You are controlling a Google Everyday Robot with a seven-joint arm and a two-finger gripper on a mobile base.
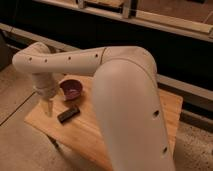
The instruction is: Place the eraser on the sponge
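Hovers over the wooden surface [92, 137] with claw [48, 108] spread wide, empty.
Points down just beside the black eraser [68, 114], apart from it, purple bowl [71, 90] behind.

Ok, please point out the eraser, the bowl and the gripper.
eraser [68, 114]: camera view, middle of its top.
bowl [68, 88]: camera view, inner wall.
gripper [48, 112]: camera view, between its fingertips, close beside the eraser.

The table [75, 134] is smooth wood, the eraser [68, 114] matt black. The gripper [48, 107], at the table's nine o'clock, looks smooth plastic.
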